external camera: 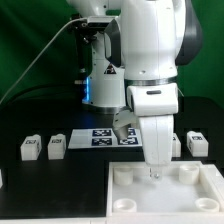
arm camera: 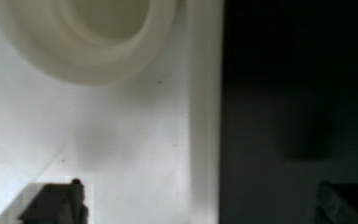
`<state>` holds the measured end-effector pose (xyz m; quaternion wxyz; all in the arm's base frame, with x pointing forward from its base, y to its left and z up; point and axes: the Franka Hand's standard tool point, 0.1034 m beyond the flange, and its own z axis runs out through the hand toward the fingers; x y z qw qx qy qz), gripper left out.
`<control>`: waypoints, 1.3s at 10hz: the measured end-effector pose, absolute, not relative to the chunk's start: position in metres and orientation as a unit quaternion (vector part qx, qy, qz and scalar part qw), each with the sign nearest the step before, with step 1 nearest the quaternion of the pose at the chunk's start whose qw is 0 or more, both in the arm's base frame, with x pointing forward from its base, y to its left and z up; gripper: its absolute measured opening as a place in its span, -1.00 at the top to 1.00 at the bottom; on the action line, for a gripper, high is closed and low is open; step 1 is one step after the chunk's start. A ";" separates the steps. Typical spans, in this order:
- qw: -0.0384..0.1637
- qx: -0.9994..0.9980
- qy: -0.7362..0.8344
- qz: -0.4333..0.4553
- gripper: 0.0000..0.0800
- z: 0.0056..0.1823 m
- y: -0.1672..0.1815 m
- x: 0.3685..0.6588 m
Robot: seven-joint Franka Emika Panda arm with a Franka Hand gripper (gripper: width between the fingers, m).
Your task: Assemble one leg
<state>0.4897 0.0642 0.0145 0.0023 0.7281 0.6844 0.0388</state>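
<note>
White socketed board point(external camera: 175, 195) fills the lower right, the gripper point(external camera: 153, 176) poised over it with fingers point(arm camera: 51, 203) spread and empty, two legs point(external camera: 30, 148) at mid-left.

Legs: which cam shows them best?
Exterior view: tagged legs sit on the table either side of the marker board. Wrist view shows none, only the white board's round socket and tool fingertips.

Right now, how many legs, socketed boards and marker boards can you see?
Legs: 3 clear, a possible fourth behind the arm
Socketed board: 1
Marker board: 1
Total: 5 sure
</note>
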 end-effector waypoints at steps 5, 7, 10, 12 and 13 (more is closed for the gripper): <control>0.002 0.880 0.472 0.050 -0.62 0.058 0.110 0.491; -0.010 0.929 0.364 0.063 -0.62 0.059 0.135 0.487; -0.029 0.978 0.200 0.057 -0.62 0.059 0.141 0.484; -0.040 0.994 0.093 0.045 -0.62 0.062 0.168 0.472; -0.043 0.996 0.063 0.040 -0.62 0.060 0.175 0.465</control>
